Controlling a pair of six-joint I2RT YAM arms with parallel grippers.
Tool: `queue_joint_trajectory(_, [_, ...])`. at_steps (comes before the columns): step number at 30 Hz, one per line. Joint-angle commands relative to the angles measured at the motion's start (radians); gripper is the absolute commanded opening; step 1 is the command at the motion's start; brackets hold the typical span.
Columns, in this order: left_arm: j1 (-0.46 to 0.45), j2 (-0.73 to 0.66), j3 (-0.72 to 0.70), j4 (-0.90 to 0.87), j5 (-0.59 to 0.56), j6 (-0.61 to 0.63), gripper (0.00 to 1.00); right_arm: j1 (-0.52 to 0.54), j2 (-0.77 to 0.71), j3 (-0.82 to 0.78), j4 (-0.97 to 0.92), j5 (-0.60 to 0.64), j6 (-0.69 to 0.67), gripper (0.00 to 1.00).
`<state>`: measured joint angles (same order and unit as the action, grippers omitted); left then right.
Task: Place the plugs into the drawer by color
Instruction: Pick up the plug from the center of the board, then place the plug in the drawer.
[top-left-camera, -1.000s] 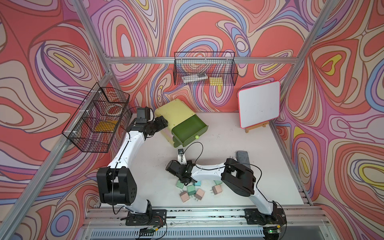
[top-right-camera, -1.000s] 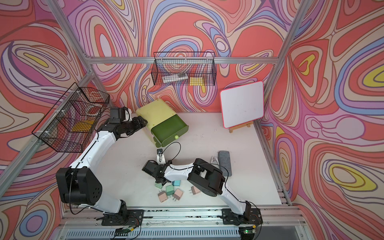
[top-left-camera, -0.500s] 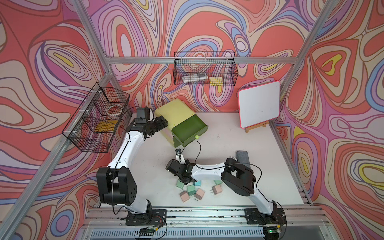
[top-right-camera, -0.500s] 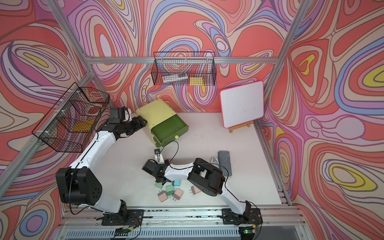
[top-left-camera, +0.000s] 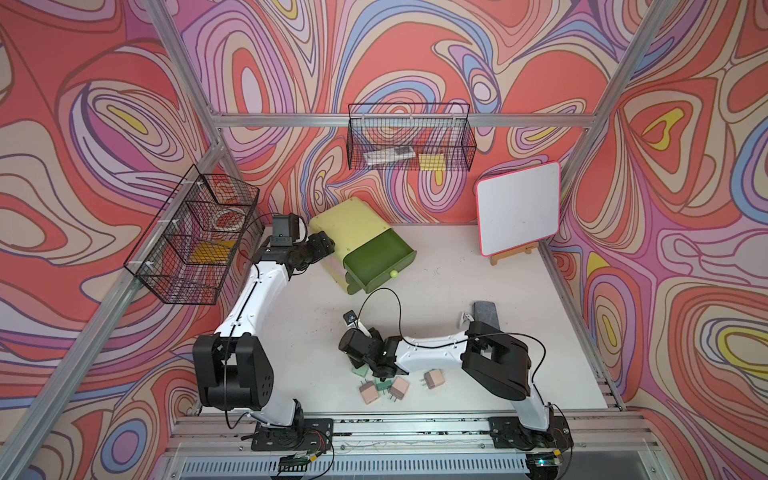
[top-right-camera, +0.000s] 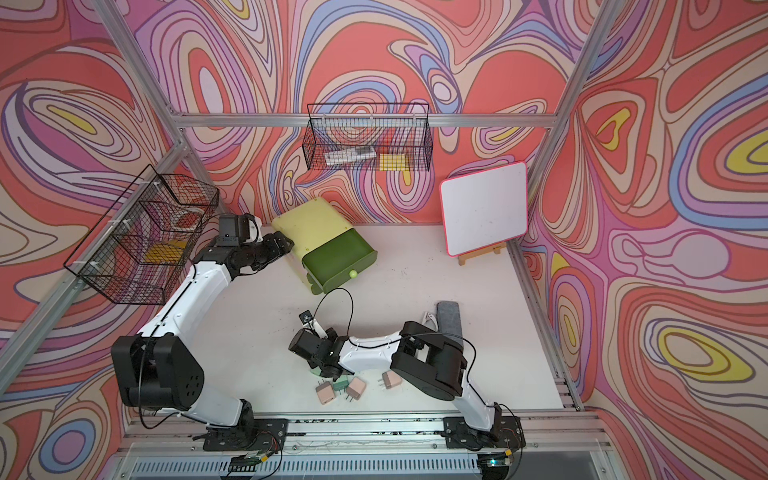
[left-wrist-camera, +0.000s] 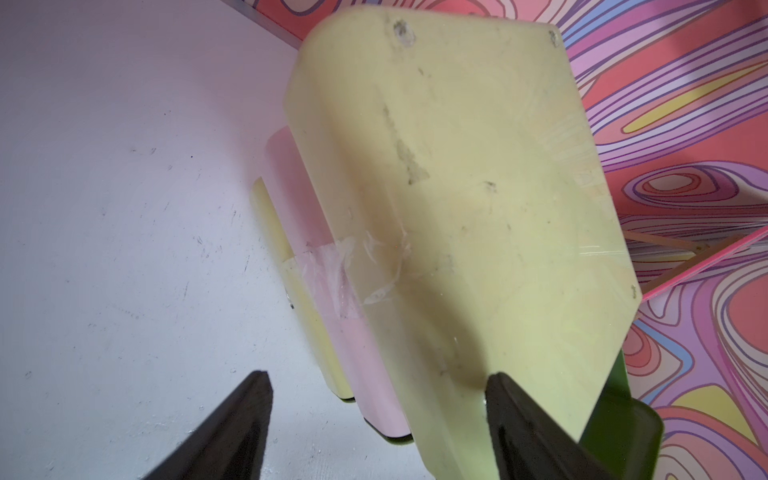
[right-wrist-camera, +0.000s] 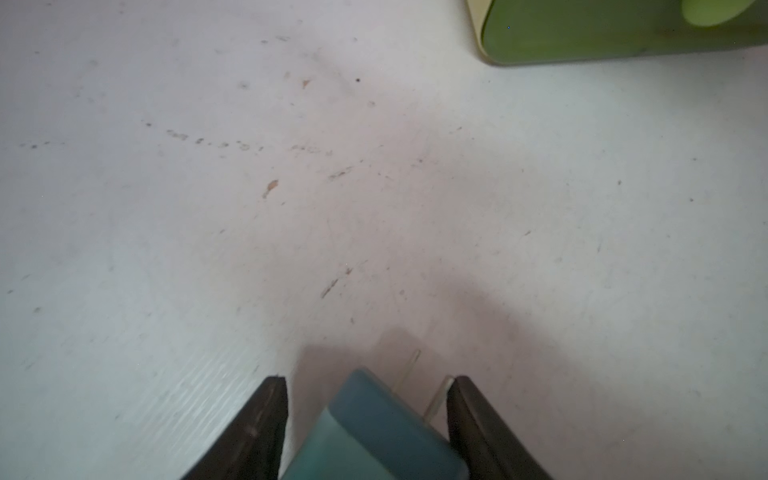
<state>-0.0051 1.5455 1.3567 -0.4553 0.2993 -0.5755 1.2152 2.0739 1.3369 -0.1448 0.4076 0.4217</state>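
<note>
Our right gripper (right-wrist-camera: 366, 380) pinches a blue plug (right-wrist-camera: 382, 428); our left gripper (left-wrist-camera: 379, 376) gapes beside the cabinet (left-wrist-camera: 457, 166). Pink plugs (top-left-camera: 400, 387) crowd six o'clock; white table (top-left-camera: 478, 282), swirled walls (top-left-camera: 415, 50).

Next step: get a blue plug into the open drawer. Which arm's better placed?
Right. The right gripper has a blue plug between its jaws, and the open drawer shows ahead in its wrist view. The left gripper is at the back of the cabinet, far from the loose plugs.
</note>
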Motion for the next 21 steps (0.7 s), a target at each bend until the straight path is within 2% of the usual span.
queue_joint_trajectory(1, [0.007, -0.031, -0.016, -0.005, -0.002, 0.014, 0.80, 0.006, -0.092, -0.003, 0.031, -0.057, -0.086, 0.18])
queue_joint_trajectory(5, [0.007, -0.028, -0.018, -0.003, 0.003, 0.012, 0.80, 0.005, -0.166, 0.011, 0.009, -0.117, -0.154, 0.16])
queue_joint_trajectory(10, [0.007, -0.020, -0.016, 0.002, 0.019, 0.005, 0.80, -0.005, -0.253, 0.072, -0.061, -0.062, -0.319, 0.14])
queue_joint_trajectory(14, [0.007, -0.016, -0.010, 0.003, 0.030, -0.002, 0.80, -0.070, -0.291, 0.142, -0.102, -0.165, -0.413, 0.13])
queue_joint_trajectory(21, [0.007, -0.024, -0.007, -0.003, 0.032, 0.009, 0.79, -0.261, -0.218, 0.366, -0.214, -0.370, -0.543, 0.11])
